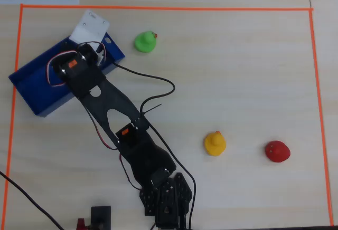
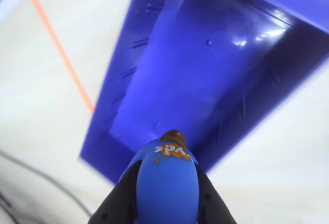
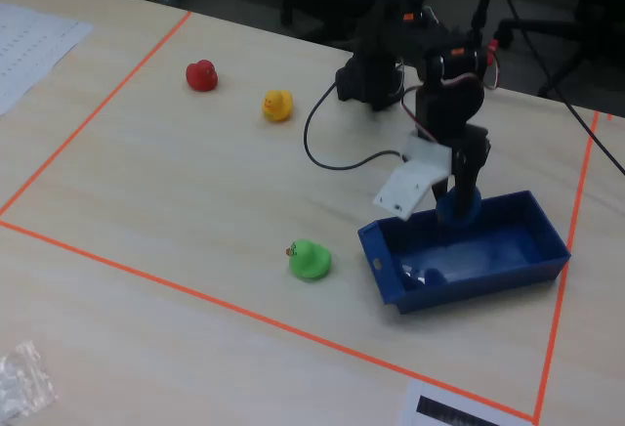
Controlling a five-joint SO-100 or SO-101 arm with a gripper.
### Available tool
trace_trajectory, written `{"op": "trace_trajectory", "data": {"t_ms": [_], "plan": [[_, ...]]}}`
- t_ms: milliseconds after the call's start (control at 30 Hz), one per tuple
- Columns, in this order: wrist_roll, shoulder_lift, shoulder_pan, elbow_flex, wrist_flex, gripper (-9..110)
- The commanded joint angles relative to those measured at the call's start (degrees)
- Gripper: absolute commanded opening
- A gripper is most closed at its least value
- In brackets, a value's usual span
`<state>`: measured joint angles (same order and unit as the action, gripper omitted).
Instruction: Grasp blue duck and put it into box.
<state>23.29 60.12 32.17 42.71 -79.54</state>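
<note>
My gripper [image 2: 167, 203] is shut on the blue duck [image 2: 167, 183], black fingers pressing both its sides. In the wrist view the duck hangs above the near wall of the dark blue box [image 2: 205, 75], whose floor is bare. In the fixed view the duck [image 3: 457, 207] is held just above the box's far wall [image 3: 488, 206], over its inside. In the overhead view the arm covers the duck; the box [image 1: 31, 85] lies at the upper left, partly under the gripper [image 1: 79, 64].
A green duck [image 1: 145, 41] sits right of the box. A yellow duck [image 1: 215, 143] and a red duck [image 1: 277, 151] sit at the lower right. Orange tape [image 1: 158, 8] frames the work area. A black cable [image 1: 153, 79] trails from the arm.
</note>
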Motion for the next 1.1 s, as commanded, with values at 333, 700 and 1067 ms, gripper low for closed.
{"op": "trace_trajectory", "data": {"t_ms": [333,700,1067], "plan": [[6.33,17.84,-4.22,20.13,5.89,31],[22.15,80.95,-25.14,85.87,23.2,0],[37.71,122.26,-35.16,128.41,22.15,0]]}}
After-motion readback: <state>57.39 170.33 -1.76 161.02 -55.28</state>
